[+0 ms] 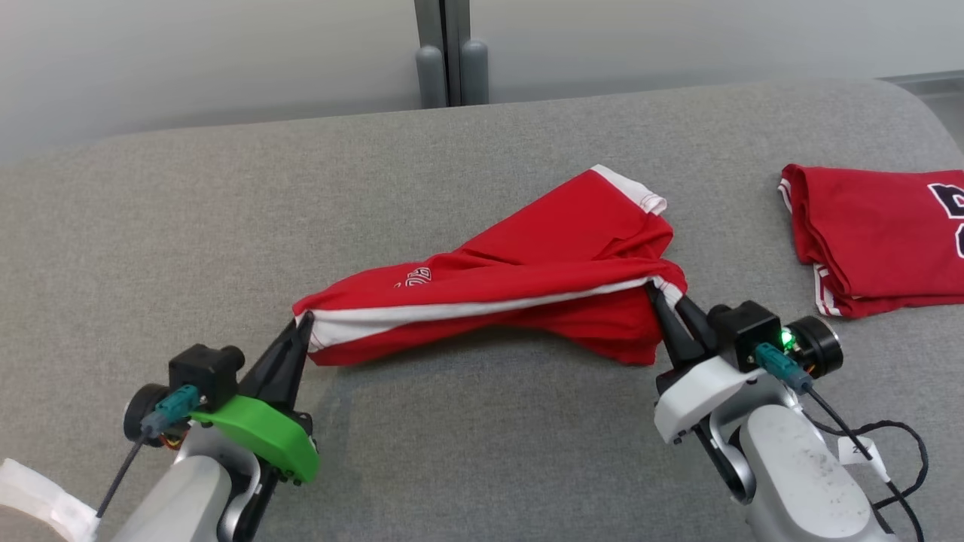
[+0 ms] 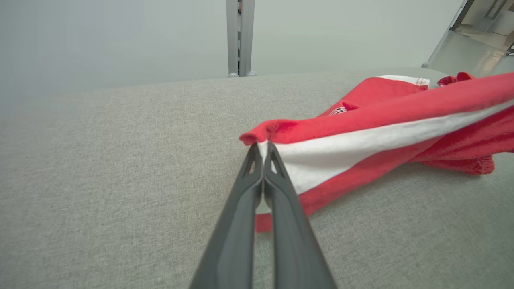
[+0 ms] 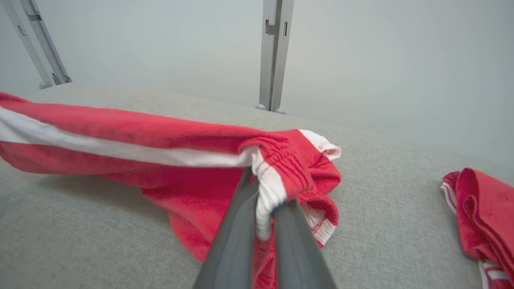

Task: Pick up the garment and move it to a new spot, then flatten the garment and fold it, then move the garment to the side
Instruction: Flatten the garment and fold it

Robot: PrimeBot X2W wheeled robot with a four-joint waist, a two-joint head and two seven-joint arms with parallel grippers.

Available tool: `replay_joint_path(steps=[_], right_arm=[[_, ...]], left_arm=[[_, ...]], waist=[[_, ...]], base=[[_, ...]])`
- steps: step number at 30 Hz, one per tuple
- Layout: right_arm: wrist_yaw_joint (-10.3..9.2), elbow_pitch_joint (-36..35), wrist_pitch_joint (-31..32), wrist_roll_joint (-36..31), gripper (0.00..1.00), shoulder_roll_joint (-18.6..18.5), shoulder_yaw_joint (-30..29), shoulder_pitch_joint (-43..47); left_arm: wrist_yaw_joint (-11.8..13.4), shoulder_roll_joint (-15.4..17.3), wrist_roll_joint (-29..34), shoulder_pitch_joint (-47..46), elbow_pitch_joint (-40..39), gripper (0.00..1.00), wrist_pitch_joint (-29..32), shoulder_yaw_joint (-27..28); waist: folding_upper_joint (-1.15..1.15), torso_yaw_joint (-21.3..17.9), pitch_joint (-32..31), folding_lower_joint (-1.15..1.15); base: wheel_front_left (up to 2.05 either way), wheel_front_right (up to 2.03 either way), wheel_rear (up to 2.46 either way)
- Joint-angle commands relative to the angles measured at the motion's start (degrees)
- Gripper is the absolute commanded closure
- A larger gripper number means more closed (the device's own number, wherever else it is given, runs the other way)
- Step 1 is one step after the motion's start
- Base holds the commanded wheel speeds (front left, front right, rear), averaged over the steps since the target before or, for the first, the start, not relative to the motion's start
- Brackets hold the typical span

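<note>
The left gripper (image 1: 300, 325) is clamping the white-striped corner of the red garment (image 1: 527, 271), and the right gripper (image 1: 657, 292) is pinching its opposite, bunched end. The garment is stretching between both pairs of fingertips, sagging onto the grey cushion (image 1: 467, 452) beneath them. A folded red jersey (image 1: 874, 233) is lying beyond the right fingers.

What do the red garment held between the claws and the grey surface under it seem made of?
The red garment looks like a soft knit, probably synthetic sportswear: matte, fine grainy texture, drapes limply, with a ribbed band. The grey surface looks like woven upholstery cloth: matte, visibly flecked weave, possibly padded, given its rounded edge.
</note>
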Motion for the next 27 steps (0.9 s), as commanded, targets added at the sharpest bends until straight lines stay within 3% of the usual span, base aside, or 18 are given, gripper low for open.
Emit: replay_joint_path(steps=[1,9,18,22,27], right_arm=[[-0.09,-1.52,-0.26,0.03,1.00,-0.98,-0.08,-0.43],[-0.09,-15.60,2.85,1.85,1.00,-5.52,0.10,-1.62],[-0.09,-36.52,10.55,3.69,1.00,-10.44,-2.21,-3.09],[-0.09,-44.08,13.86,4.00,1.00,-11.46,-3.17,-3.97],[-0.09,-48.50,16.68,4.56,1.00,-11.82,-3.75,-5.05]], left_arm=[[-0.17,1.28,0.61,0.96,-1.87,1.00,-0.17,0.80],[0.95,7.30,1.67,1.20,-17.75,1.00,1.12,4.27],[3.51,15.72,3.60,-4.67,-38.89,1.00,9.63,8.16],[4.29,18.33,3.76,-8.09,-44.81,1.00,13.57,10.02],[4.44,19.75,2.95,-11.96,-47.21,1.00,16.71,11.41]], waist=[[0.00,-0.47,-2.01,0.00],[0.00,-1.75,-6.14,0.00],[0.00,-2.85,-7.47,0.00],[0.00,-3.14,-7.08,0.00],[0.00,-3.17,-5.50,0.00]], base=[[0.00,0.00,0.00],[0.00,0.00,0.00],[0.00,0.00,0.00],[0.00,0.00,0.00],[0.00,0.00,0.00]])
